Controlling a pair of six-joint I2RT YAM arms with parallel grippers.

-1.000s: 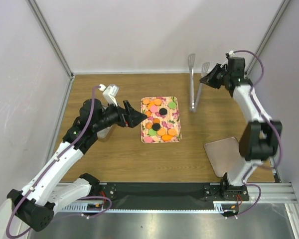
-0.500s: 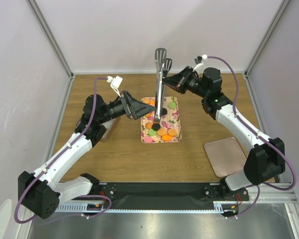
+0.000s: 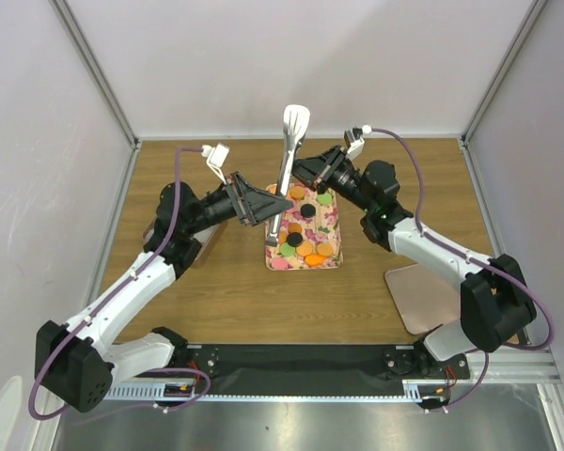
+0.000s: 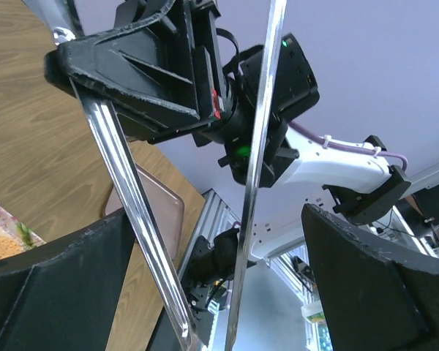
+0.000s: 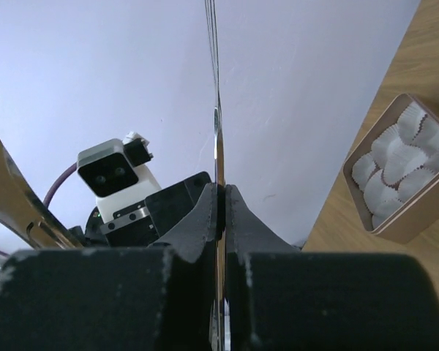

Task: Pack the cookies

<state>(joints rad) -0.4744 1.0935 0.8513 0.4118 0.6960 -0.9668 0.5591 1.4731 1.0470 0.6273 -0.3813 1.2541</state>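
Crossing above cookies (image 3: 310,248), tongs (image 3: 286,164) clenched by right pincer (image 3: 299,172) stand between fingers (image 4: 58,285) of released left pincer (image 3: 284,202).

1. Your table (image 3: 216,291) is a brown wood-grain top with pale panels on three sides.
2. A floral tray (image 3: 327,221) lies near its middle.
3. A shallow tan lid (image 3: 415,293) lies toward the near right, well apart from the tray.
4. On the left stands a tan tin (image 5: 406,223) of white paper cups (image 5: 406,168), mostly hidden from overhead.

The right gripper (image 3: 298,170) has swung the tongs (image 3: 286,150) from right of the tray (image 3: 339,255) to over it (left gripper (image 3: 282,201) has met them there).
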